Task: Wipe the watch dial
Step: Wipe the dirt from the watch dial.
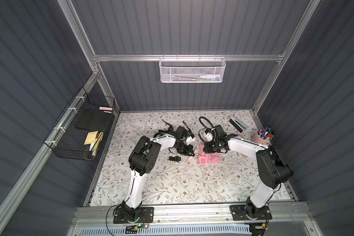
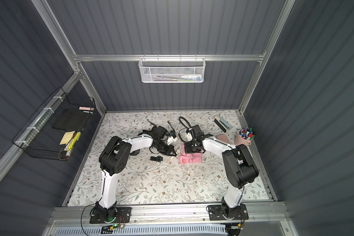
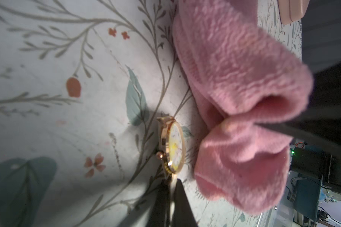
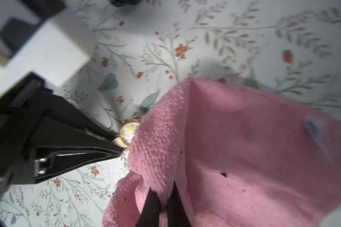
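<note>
A gold-cased watch with a pale dial stands on edge just above the floral table. My left gripper is shut on its light strap. In both top views the watch sits at the left gripper's tip. My right gripper is shut on a fold of the pink fluffy cloth. The cloth bunches right beside the dial. In the right wrist view its edge overlaps the rim of the dial. The left gripper comes in from the other side.
A black watch lies on the table near the left arm. A pink pen cup and a stapler stand at the back right. A black wire basket hangs on the left wall, a white mesh basket on the back wall.
</note>
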Controlling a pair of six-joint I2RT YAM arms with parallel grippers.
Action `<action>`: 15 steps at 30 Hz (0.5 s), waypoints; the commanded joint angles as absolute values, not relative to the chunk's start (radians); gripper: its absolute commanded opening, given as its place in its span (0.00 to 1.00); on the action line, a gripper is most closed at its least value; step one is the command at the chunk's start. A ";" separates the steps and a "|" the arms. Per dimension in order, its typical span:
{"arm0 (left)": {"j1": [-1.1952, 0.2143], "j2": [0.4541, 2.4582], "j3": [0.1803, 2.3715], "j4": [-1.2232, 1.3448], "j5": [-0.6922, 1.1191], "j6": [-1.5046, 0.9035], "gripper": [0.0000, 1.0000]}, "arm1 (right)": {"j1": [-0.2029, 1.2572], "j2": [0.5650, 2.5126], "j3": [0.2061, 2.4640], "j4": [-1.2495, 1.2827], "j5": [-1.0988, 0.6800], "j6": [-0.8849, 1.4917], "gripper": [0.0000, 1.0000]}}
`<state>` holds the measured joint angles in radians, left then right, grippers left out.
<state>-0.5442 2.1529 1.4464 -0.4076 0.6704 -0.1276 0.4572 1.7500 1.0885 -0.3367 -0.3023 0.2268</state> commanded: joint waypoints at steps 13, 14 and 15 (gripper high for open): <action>-0.546 2.172 1.440 -0.435 0.611 -0.132 0.06 | 0.502 1.930 1.180 -0.331 -0.242 0.299 0.00; -0.546 2.171 1.438 -0.434 0.610 -0.132 0.06 | 0.502 1.920 1.177 -0.329 -0.225 0.304 0.00; -0.545 2.169 1.436 -0.435 0.610 -0.133 0.06 | 0.500 1.903 1.167 -0.317 -0.210 0.309 0.00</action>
<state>-0.5423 2.1529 1.4464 -0.3954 0.6590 -0.1322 0.5095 1.9079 1.1622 -0.3325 -0.3077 0.2764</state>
